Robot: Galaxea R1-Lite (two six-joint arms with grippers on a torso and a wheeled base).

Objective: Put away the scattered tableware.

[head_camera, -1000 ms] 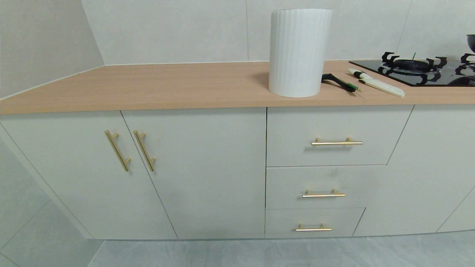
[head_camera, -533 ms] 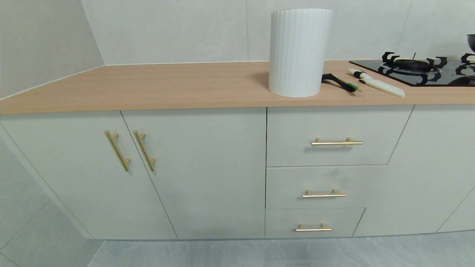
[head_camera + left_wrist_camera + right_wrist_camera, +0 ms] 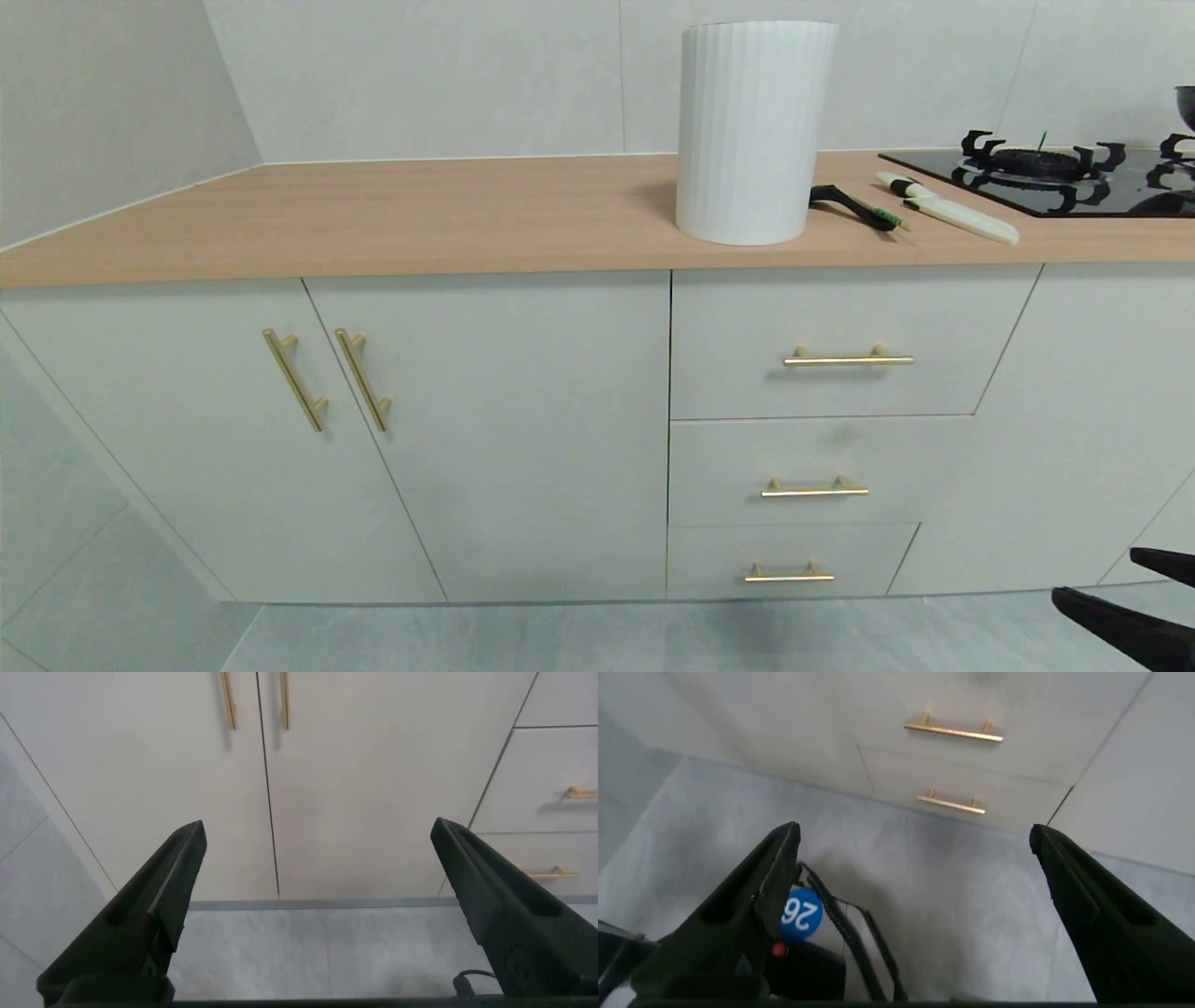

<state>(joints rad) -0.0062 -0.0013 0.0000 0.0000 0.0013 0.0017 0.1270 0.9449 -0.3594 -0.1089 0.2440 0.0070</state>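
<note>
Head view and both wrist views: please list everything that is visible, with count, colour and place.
counter: one, light wood, running left to right.
container: one, white, upright on the counter.
tool: one, black handle, green tip, lying beside the container.
knife: one, white, lying between tool and stove.
stove: one, black, counter's right end.
doors: two, pale grey, gold handles, under the counter, left.
drawers: three, pale grey, gold handles, stacked right of the doors.
floor: one, grey, below.
left gripper: one, black, open, low before the doors.
right gripper: one, black, open, low at the right.
</note>
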